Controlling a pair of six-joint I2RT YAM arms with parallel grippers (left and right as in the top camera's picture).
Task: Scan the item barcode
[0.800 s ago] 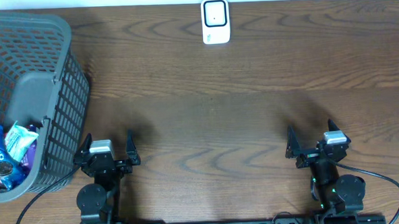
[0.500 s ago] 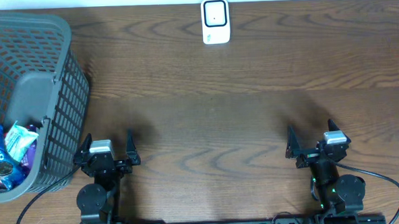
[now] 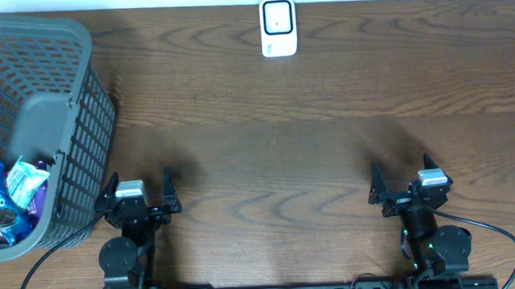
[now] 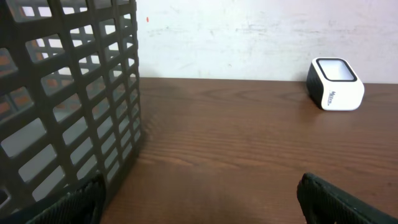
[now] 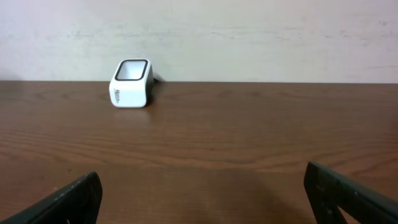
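Table: we work on a dark wooden table (image 3: pixel 267 153).
Basket: a grey basket (image 3: pixel 88 143) stands at its left edge.
Claws: our left claw (image 3: pixel 140 191) and right claw (image 3: pixel 402 183) rest at the near edge, both spread wide and empty.
Scanner: the white scanner (image 3: pixel 278 27) sits at the far edge, mid-table, window up.
Item: snack packets (image 3: pixel 11 194) lie in the basket's near corner; we judge the left claw should pinch one by an edge, keeping its barcode flat toward the scanner.

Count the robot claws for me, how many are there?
2. The left gripper is beside the basket; the right gripper is across the table from it. Both open.
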